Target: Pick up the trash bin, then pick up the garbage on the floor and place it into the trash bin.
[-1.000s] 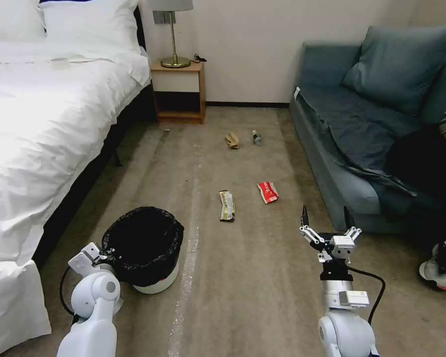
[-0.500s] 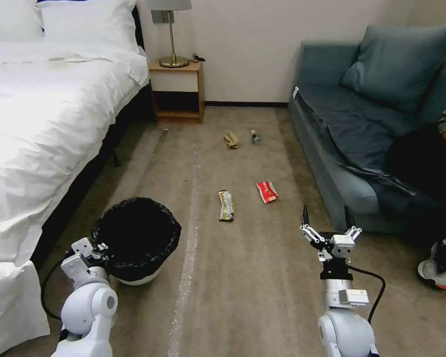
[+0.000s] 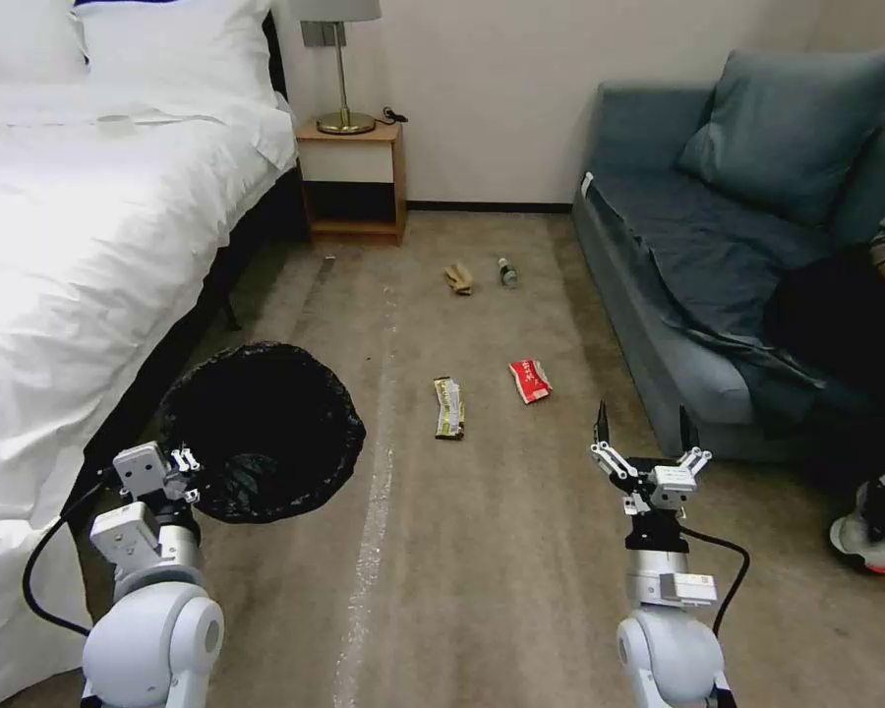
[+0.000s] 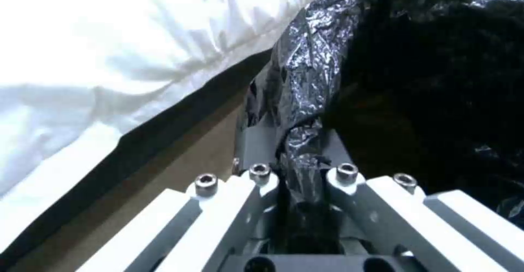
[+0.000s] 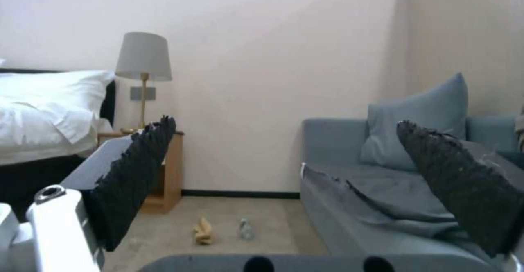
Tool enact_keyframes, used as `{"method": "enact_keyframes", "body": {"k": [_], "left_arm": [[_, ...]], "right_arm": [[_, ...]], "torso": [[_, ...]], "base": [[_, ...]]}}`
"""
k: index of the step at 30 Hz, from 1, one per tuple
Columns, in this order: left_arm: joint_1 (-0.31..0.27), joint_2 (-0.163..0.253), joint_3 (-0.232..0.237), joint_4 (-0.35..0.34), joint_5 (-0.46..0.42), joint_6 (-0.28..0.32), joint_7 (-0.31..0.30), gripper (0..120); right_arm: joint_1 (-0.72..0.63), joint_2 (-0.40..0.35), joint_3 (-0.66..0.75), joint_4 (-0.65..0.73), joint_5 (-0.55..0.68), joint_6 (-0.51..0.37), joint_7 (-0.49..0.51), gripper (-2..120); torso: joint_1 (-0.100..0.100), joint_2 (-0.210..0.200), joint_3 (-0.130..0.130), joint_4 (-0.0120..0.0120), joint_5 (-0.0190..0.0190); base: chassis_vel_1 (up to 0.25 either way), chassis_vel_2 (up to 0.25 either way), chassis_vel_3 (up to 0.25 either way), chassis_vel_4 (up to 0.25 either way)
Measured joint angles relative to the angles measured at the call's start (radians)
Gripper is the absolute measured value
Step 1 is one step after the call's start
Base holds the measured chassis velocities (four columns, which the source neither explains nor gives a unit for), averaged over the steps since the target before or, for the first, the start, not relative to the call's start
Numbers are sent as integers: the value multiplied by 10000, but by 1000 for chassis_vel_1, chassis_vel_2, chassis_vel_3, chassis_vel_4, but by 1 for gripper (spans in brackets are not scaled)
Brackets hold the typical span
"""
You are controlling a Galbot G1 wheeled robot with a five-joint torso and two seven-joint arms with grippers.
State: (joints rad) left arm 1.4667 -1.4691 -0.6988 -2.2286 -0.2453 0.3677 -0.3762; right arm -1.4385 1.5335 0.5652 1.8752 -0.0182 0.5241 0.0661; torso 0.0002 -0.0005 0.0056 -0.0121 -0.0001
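While the bin [image 3: 262, 433] is held off the carpet [image 3: 482, 590] beside the bed [image 3: 69, 256], its near rim is pinched by the left gripper [image 3: 182, 472]. In the left wrist view, the fingers [image 4: 256, 147] are seen pressed onto a fold of the black bag [image 4: 306, 100] at the rim (one inside, one outside). The bin's mouth is turned towards the head camera, and the white body is hidden behind the bag.

The right gripper [image 3: 641, 431] is held above the carpet near the sofa [image 3: 678, 295], its jaws spread wide with nothing between them; both dark toothed fingers [image 5: 136, 173] are seen well apart in the right wrist view.

Four pieces of litter are noted on the carpet, all apart from both grippers. The bar wrapper [image 3: 449, 407] lies to the right of the bin, with the red packet [image 3: 530, 381] just beside it towards the sofa. Farther off, near the nightstand [image 3: 354, 182], the tan paper [image 3: 458, 278] and the bottle [image 3: 506, 272] lie side by side.
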Motion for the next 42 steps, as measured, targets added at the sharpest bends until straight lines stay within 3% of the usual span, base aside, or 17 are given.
{"method": "enact_keyframes", "body": {"k": [17, 42], "left_arm": [[25, -86, -6, 43, 183, -199, 62, 4], [-47, -94, -6, 196, -410, -254, -53, 4]], "right_arm": [[-155, -14, 239, -60, 6, 85, -409, 100], [-167, 10, 416, -175, 165, 217, -608, 100]], "torso": [[0, 0, 0, 1, -1], [-1, 1, 1, 1, 0]], "base": [[0, 0, 0, 0], [-21, 18, 17, -18]]}}
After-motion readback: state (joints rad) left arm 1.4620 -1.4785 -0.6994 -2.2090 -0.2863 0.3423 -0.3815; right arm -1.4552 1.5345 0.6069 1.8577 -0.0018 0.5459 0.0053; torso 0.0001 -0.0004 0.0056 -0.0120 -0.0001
